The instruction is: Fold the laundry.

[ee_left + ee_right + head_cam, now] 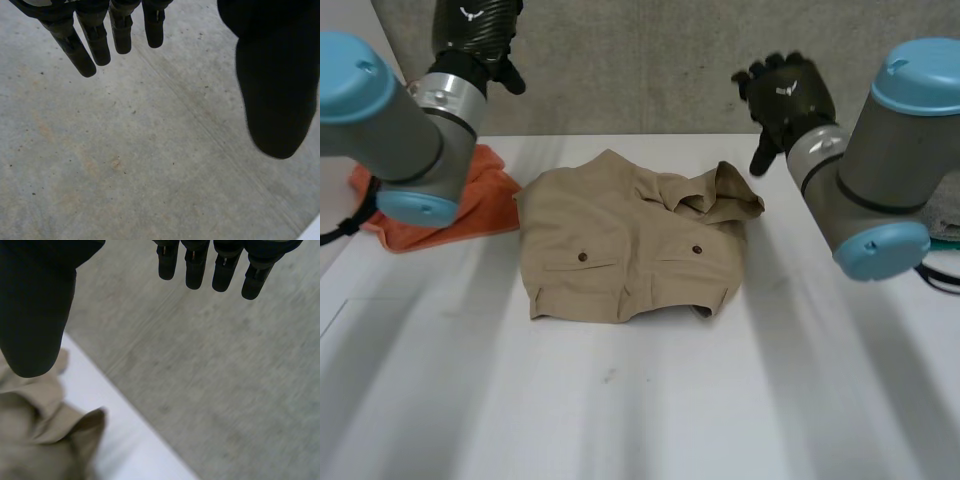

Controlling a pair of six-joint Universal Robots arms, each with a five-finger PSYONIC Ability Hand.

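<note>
Both hands open and clear of the tan garment

The left hand was at the upper left of the head view, above the grey surface beyond the table. In the left wrist view its fingers were straight and set well apart from the thumb, holding and touching nothing. The grey surface beneath them was matt, speckled and crossed by a faint line.

The right hand was at the upper right of the head view, beside the far corner of the garment. In the right wrist view its fingers were likewise straight, the thumb apart, with nothing gripped.

The tan garment lay at the centre of the head view on the smooth white table. It was a soft woven cloth folded to a rough square, with two flapped pockets, each closed by a dark button. Its upper right corner was crumpled and stood up in loose folds. An orange cloth lay bunched just left of it, partly behind the left arm
</note>
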